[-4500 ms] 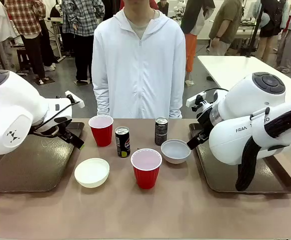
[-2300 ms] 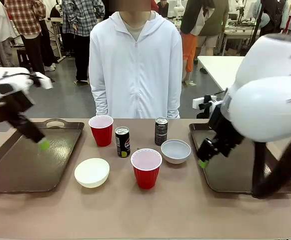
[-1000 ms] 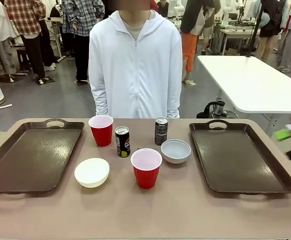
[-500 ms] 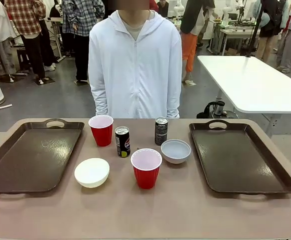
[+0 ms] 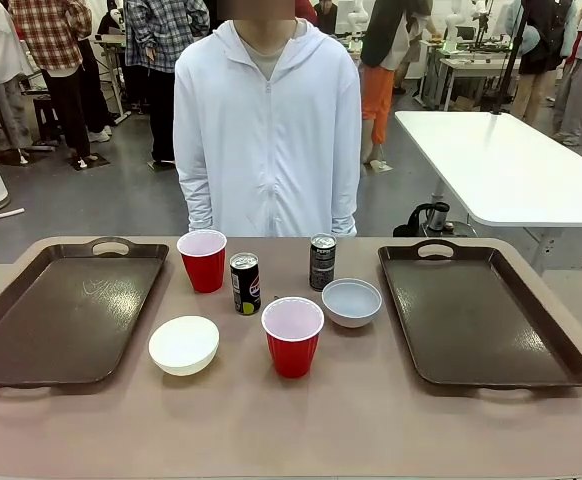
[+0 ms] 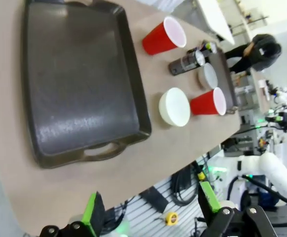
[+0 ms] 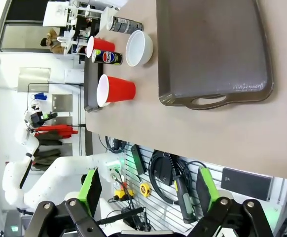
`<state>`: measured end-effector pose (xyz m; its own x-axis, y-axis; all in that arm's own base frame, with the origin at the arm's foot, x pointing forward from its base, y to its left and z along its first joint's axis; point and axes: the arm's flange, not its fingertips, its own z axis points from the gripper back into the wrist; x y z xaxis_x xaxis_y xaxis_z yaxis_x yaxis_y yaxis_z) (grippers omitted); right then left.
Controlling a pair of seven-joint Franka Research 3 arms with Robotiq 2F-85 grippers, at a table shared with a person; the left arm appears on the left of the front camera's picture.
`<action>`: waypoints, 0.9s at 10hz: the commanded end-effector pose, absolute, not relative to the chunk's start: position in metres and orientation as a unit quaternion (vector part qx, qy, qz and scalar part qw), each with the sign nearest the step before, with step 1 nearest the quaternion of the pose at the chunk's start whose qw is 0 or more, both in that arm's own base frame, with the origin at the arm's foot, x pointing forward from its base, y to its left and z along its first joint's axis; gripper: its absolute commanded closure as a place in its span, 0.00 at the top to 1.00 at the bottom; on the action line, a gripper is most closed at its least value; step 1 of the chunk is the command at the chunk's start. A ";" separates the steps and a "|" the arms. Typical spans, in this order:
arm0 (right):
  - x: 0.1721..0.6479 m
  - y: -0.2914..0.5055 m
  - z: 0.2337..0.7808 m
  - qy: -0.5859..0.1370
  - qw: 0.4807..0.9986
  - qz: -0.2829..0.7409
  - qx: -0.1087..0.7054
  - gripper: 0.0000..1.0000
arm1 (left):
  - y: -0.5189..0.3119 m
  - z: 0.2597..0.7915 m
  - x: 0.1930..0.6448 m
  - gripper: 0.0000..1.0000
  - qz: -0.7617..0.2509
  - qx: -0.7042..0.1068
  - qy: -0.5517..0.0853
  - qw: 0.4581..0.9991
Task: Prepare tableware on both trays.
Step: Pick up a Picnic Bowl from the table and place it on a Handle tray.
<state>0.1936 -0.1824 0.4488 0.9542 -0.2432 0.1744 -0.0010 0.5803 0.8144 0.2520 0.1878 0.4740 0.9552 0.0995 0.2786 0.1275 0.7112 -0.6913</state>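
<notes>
Two dark-brown trays sit bare on the table, the left tray [image 5: 61, 310] and the right tray [image 5: 481, 315]. Between them stand two red cups [image 5: 203, 262] [image 5: 292, 338], two black cans [image 5: 244, 283] [image 5: 322, 262], a white bowl [image 5: 184, 345] and a pale-grey bowl [image 5: 351, 302]. In the left wrist view my left gripper [image 6: 151, 207] hangs open and holds nothing, off the table's near edge, looking over the left tray [image 6: 79, 79]. My right gripper [image 7: 148, 190] is likewise open and holds nothing, off the near edge by the right tray [image 7: 212, 49].
A person in a white hooded jacket [image 5: 268, 130] stands at the far side, hands not over the table. A white table [image 5: 501, 165] stands behind at the right. Under the table's near edge hang cables and tools [image 7: 170, 185].
Both arms have swung up and outward from over the trays and left the front view; earlier only green pad tips showed at its side edges. The tableware has not moved.
</notes>
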 end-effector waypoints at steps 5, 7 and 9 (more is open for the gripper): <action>0.194 -0.182 0.449 -0.135 0.879 -0.069 0.453 1.00 | 0.188 0.474 0.252 1.00 -0.008 -0.380 -0.149 0.913; 0.194 -0.182 0.449 -0.135 0.879 -0.069 0.453 1.00 | 0.188 0.474 0.252 1.00 -0.008 -0.380 -0.149 0.913; 0.194 -0.182 0.449 -0.135 0.879 -0.069 0.453 1.00 | 0.188 0.474 0.252 1.00 -0.008 -0.380 -0.149 0.913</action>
<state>0.1940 -0.1819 0.4492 0.9543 -0.2428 0.1742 -0.0003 0.5820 0.8132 0.2508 0.1878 0.4739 0.9572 0.0891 0.2755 0.1291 0.7201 -0.6817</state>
